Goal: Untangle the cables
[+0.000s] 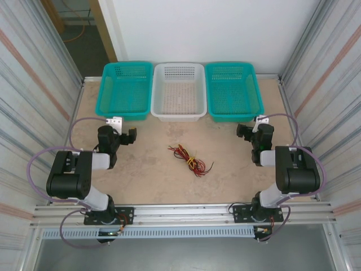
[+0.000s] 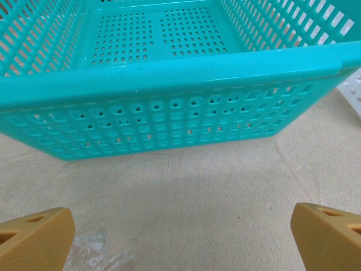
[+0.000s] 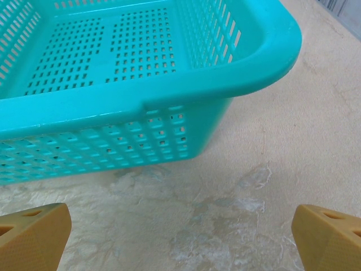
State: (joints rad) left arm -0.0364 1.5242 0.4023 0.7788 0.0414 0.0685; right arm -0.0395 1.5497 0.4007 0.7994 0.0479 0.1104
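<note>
Fingers of the left gripper (image 2: 180, 240) stand wide and empty before the left basket (image 2: 169, 113); those of the right gripper (image 3: 180, 240), equally wide and empty, face a corner of the right basket (image 3: 169, 90). The cables (image 1: 189, 158), a small knot of thin red, black and yellow wires, lie on the table (image 1: 141, 180) between the arms, well apart from both. The step is probably best done by bringing each gripper to a separate loose end at the knot's edge and drawing outward gently.
</note>
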